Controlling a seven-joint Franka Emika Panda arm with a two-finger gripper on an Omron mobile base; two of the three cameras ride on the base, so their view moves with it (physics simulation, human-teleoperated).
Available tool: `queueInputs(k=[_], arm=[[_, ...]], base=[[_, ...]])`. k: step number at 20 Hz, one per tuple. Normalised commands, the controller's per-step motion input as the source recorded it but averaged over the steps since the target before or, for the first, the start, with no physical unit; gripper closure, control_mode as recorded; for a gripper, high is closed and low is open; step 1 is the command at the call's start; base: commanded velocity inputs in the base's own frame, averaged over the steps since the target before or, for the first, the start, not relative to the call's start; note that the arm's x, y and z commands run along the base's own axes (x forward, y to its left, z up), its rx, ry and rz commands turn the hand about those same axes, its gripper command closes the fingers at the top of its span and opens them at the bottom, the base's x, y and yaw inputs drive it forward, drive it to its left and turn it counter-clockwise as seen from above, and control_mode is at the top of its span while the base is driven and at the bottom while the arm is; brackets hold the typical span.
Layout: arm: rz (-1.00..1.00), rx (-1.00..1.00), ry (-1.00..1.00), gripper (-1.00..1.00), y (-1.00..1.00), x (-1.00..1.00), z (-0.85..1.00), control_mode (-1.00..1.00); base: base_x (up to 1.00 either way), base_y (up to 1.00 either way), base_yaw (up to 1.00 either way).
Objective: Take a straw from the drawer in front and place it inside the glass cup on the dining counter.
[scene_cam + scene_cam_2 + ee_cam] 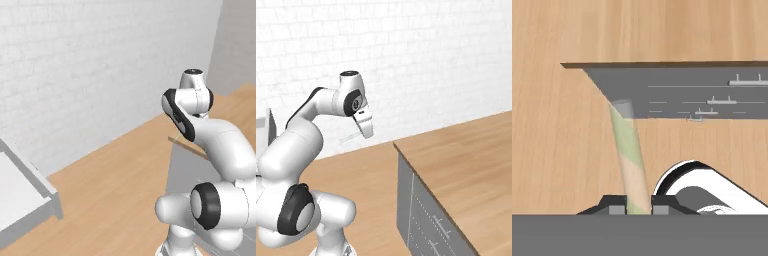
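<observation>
Gripper point(638, 209) fingers closed tight on straw point(631, 155), held raised above wood floor, just left of dining counter point(466, 155) corner.

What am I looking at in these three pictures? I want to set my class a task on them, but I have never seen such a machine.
It is a rendered white robot arm on a driving base. Two pictures come from cameras on the base, behind the arm to its left and right. The third comes from a camera on the hand, looking along the tool. The tool is shut on a thin pale straw, also seen from the right base camera. Beside the arm is a counter with a wood top and grey side. At the far left is a light grey drawer.
</observation>
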Motion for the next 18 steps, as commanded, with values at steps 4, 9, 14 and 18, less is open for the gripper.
queueInputs(k=[4,9,14,18], arm=[[0.00,0.00,0.00,1.00,0.00,0.00,0.00,1.00],[0.00,0.00,0.00,1.00,0.00,0.00,0.00,1.00],[0.00,0.00,0.00,1.00,0.00,0.00,0.00,1.00],[0.00,0.00,0.00,1.00,0.00,0.00,0.00,1.00]], base=[[1.00,0.26,-0.45],[1.00,0.35,-0.27],[1.00,0.24,-0.17],[1.00,0.16,-0.13]])
